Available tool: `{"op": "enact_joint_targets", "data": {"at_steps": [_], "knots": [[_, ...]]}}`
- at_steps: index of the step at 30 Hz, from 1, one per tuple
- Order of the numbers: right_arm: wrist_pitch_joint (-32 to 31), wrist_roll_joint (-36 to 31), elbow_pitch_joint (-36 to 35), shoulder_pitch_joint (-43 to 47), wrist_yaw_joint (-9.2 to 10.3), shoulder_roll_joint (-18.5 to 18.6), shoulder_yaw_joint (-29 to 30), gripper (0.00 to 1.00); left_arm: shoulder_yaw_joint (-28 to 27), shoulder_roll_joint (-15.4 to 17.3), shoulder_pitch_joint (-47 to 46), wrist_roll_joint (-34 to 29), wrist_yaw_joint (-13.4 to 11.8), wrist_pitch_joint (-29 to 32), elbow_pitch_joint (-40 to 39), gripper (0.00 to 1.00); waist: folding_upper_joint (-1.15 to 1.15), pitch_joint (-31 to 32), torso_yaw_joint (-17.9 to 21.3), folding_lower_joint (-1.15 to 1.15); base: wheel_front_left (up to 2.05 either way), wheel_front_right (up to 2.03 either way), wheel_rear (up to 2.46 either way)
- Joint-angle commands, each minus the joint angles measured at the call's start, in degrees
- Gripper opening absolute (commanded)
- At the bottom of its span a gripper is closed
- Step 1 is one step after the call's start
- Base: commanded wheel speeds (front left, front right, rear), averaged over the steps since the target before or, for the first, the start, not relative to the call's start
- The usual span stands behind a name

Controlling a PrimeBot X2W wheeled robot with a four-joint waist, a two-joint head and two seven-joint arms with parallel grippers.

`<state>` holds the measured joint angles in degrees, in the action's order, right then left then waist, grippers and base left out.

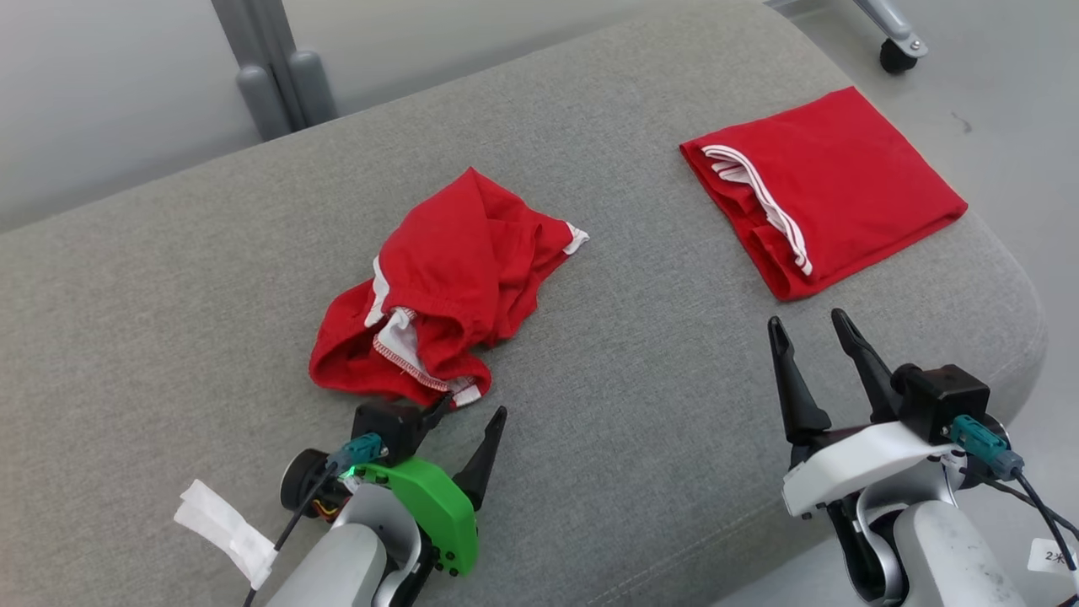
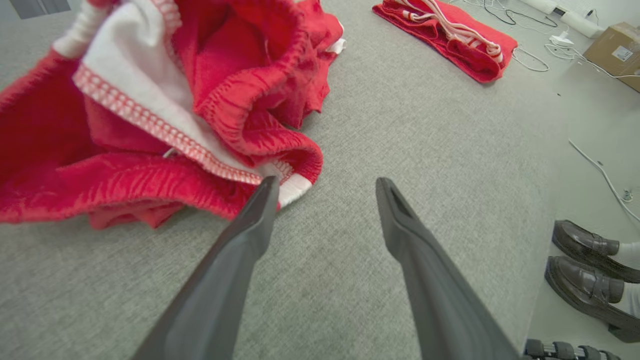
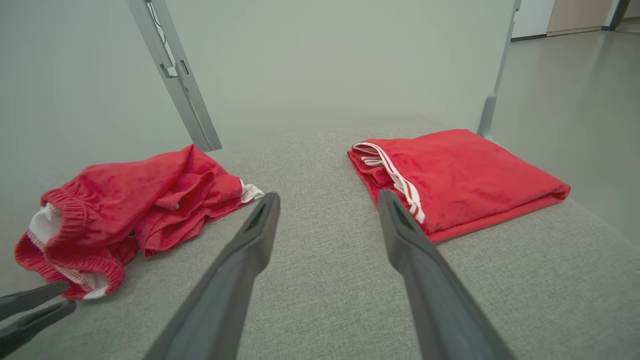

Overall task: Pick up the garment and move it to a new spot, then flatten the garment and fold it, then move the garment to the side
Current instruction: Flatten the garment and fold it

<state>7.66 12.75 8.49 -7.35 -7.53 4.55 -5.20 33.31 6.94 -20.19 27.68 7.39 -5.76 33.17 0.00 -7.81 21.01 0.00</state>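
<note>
We see left gripper (image 1: 472, 410) spread at garment (image 1: 455, 278) hem, maybe touching; right gripper (image 1: 807, 322) spread, empty. Risk: thin pinch, hem slips, garment drags bunched.

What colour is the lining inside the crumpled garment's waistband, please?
White, inside the red crumpled garment; clearest in the left wrist view.

A: What colour is the crumpled garment (image 1: 447, 287)?
B: Red, with a white lining and a red-and-white stitched hem.
A: And the folded garment (image 1: 843, 185) at two o'clock?
B: The same red, with white stripes along its edge.
A: The cushion (image 1: 632, 405)?
B: Mottled grey weave.
A: The grippers?
B: The left gripper (image 1: 472, 410) is dark with a green mount (image 1: 426, 497). The right gripper (image 1: 807, 319) is dark with a white mount (image 1: 851, 459).
A: The shoes (image 2: 585, 270) at four o'clock, left wrist view?
B: Glossy dark brown, with white socks (image 2: 627, 248).
</note>
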Motion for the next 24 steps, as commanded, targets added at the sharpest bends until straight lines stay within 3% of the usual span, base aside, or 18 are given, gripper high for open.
{"op": "enact_joint_targets", "data": {"at_steps": [1,9,14,15,16,24], "knots": [[0.48,0.22,0.16,-0.85,0.09,-0.07,-0.11,1.00,0.17,0.28,-1.66,-0.37,0.08,-0.59,0.95,1.00,0.00,-2.10,1.86,0.00,0.00,0.00,0.00],[0.68,0.15,0.62,-1.51,0.09,0.02,-0.50,1.00,2.75,-0.66,-6.95,-1.53,-0.03,-0.90,7.77,1.00,0.00,-2.98,2.03,0.00,0.00,0.00,0.00],[0.73,0.26,0.97,-2.12,0.09,-0.06,-1.16,1.00,2.87,-1.73,-10.17,-2.57,-4.15,-0.16,13.51,1.00,0.00,-3.16,2.27,0.00,0.00,0.00,0.00],[0.76,0.28,1.01,-2.17,0.09,-0.01,-1.27,1.00,3.01,-1.92,-10.62,-2.60,-4.49,-0.05,14.32,0.13,0.00,-3.16,2.31,0.00,0.00,0.00,0.00],[0.83,0.27,1.08,-2.19,0.09,0.05,-1.35,1.00,3.12,-2.07,-10.98,-2.19,-4.10,0.20,15.22,0.00,0.00,-3.13,2.36,0.00,0.00,0.00,0.00],[1.00,-0.20,1.15,-1.37,0.09,0.09,-0.23,1.00,0.88,-3.38,-17.39,2.09,-1.52,-5.69,10.60,0.00,0.00,-2.70,1.26,0.00,0.00,0.00,0.00]]}}
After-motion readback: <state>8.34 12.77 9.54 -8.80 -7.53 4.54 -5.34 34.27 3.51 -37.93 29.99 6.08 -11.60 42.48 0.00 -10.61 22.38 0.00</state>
